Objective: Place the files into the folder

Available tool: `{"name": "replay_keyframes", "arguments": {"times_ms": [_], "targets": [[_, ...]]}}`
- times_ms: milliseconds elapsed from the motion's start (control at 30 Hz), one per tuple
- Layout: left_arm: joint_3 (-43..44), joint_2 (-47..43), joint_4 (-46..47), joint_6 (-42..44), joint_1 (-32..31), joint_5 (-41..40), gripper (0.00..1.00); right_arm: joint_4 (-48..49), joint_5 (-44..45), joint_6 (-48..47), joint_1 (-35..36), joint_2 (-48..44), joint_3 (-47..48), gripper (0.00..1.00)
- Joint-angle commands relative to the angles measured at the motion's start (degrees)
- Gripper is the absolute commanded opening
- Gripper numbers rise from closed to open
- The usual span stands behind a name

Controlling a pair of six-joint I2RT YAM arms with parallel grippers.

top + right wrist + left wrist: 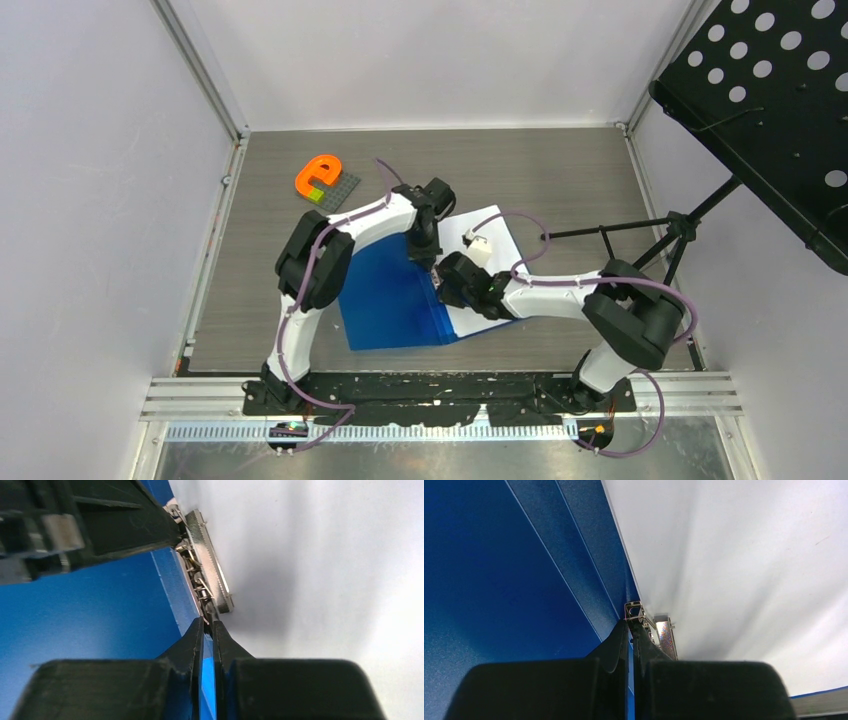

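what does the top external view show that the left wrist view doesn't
Only top external: the right gripper, an orange letter e on a grey plate, and a black perforated stand. Only left wrist: the metal clip close up, with the left gripper shut right at it. Both: the blue folder and the white files beside its spine.

place: robot lab cell | evidence: white walls [100,200], aluminium frame [200,70]

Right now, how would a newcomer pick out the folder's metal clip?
On the table lies the open blue folder, white files on its right half. The metal clip runs along the spine between blue and white. It is the only shiny silver, ridged piece.
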Motion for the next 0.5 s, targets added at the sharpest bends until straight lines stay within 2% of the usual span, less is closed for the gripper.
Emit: {"name": "replay_keyframes", "arguments": {"times_ms": [0, 267, 467], "targets": [[-3.04, 3.14, -2.81, 3.65, 1.31, -4.56, 0.0, -11.88, 4.48, -1.18, -1.25, 9.2, -7.12, 0.05], [-5.72, 1.81, -1.57, 2.49, 1.26, -3.37, 0.0, -9.32, 3.61, 0.27, -1.18, 13.93, -7.67, 0.05], [-10.65, -1.1, 2.44, -1.21, 1.3, 1.47, 0.0, -11.7, 4.6, -0.47, -0.96, 11.66, -4.79, 0.05]]}}
